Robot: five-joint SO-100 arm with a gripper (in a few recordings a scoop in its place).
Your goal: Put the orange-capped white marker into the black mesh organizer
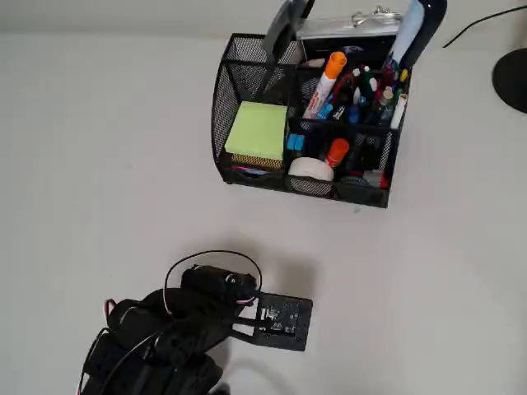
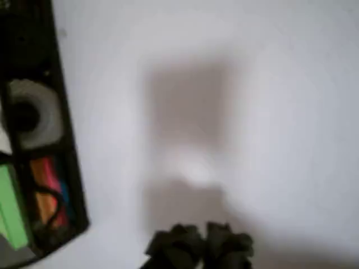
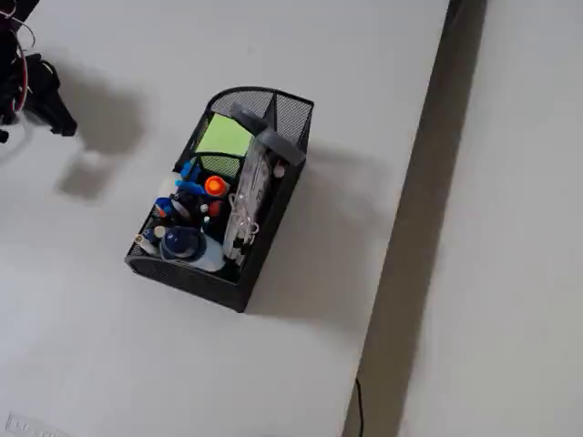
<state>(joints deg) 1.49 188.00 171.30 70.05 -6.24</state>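
The orange-capped white marker (image 1: 324, 84) stands tilted in a back compartment of the black mesh organizer (image 1: 226, 107), cap up, among several pens. My black arm (image 1: 165, 329) is low at the bottom left of the overhead view, well apart from the organizer. In the wrist view my gripper (image 2: 199, 245) shows as two blurred dark fingertips close together over bare table, holding nothing, with the organizer (image 2: 68, 145) at the left edge. In the fixed view the gripper (image 3: 53, 111) hangs at the top left, away from the organizer (image 3: 293, 116).
The organizer also holds green sticky notes (image 1: 257, 132), a tape roll (image 1: 311, 169) and a short orange-topped tube (image 1: 336, 151). A black round base (image 1: 512, 78) with a cable sits at the top right. The table's edge (image 3: 421, 182) runs down the right of the fixed view.
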